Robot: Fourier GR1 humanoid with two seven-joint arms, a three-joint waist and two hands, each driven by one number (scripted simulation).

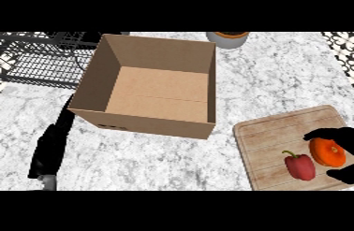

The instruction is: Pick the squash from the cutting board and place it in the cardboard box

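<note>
An orange squash (328, 152) lies on the wooden cutting board (269, 146) at the lower right. My right hand (339, 134) comes in from the right edge, its fingers curled over the squash's top and its thumb below it. A red bell pepper (299, 165) lies just left of the squash on the board. The open cardboard box (159, 92) stands at the centre, with nothing inside. My left hand (47, 153) rests at the lower left, its dark fingers straight.
A black wire rack (41, 61) fills the upper left corner beside the box. A grey pot with orange contents (228, 37) stands behind the box's right corner. The counter is white marble.
</note>
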